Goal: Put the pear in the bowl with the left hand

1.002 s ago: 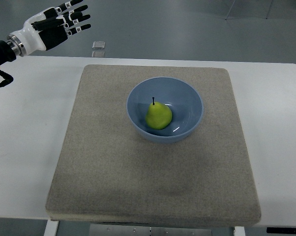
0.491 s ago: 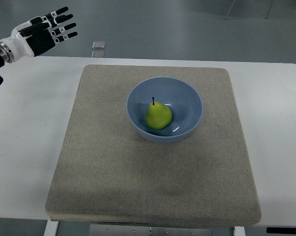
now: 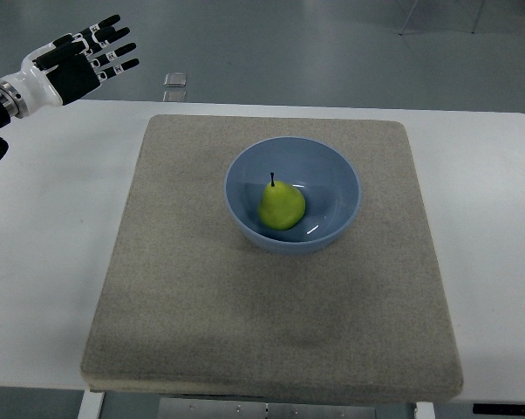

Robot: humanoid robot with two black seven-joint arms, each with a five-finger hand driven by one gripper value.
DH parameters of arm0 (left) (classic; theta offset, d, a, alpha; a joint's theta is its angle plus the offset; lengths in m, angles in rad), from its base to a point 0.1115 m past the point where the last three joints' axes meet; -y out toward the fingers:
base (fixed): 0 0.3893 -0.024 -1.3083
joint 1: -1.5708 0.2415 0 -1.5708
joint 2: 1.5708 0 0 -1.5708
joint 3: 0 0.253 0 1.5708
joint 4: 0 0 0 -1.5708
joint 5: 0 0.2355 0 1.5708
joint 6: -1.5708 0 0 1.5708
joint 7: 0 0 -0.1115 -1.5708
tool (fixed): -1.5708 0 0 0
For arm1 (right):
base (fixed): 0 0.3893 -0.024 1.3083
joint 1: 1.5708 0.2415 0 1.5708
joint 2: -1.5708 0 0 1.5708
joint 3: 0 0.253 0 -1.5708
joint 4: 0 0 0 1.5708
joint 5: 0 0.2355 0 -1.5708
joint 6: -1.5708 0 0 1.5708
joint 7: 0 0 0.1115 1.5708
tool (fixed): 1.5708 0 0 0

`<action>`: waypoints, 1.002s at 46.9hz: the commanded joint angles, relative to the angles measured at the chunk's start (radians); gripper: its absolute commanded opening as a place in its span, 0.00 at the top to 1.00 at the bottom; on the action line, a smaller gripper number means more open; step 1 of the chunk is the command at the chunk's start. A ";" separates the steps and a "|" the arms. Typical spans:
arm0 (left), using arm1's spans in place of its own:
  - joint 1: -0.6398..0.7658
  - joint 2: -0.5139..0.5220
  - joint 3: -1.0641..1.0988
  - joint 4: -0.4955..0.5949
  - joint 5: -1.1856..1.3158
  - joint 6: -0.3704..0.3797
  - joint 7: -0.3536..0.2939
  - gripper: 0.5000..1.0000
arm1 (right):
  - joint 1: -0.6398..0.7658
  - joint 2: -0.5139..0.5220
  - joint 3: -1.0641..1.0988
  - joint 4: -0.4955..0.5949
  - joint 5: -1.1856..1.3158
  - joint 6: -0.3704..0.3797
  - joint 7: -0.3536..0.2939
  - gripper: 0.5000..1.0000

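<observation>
A yellow-green pear [image 3: 282, 206] with a dark stem lies inside the blue bowl [image 3: 336, 166], which stands on the grey mat [image 3: 201, 305] near the table's middle. My left hand [image 3: 79, 63] hovers at the far upper left, beyond the table's back edge and well away from the bowl. Its black-and-white fingers [image 3: 112, 50] are spread and hold nothing. No right arm shows in the picture.
The white table [image 3: 53, 244] extends beyond the mat to the left, right and back. A small square object [image 3: 175, 80] lies on the floor behind the table's back edge. Grey floor fills the top of the view.
The left hand has drawn back to the left from where it was a second ago, then barely shifted. Pear and bowl have not moved.
</observation>
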 commanded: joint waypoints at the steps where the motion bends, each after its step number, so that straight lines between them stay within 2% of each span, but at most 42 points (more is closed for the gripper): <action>1: 0.010 -0.004 0.000 -0.004 0.001 0.000 -0.001 0.01 | 0.000 0.000 -0.001 0.000 0.002 -0.002 0.002 0.15; 47: 0.012 -0.012 0.002 -0.007 0.003 0.000 -0.001 0.01 | 0.000 0.000 0.000 0.012 -0.003 0.003 -0.001 0.15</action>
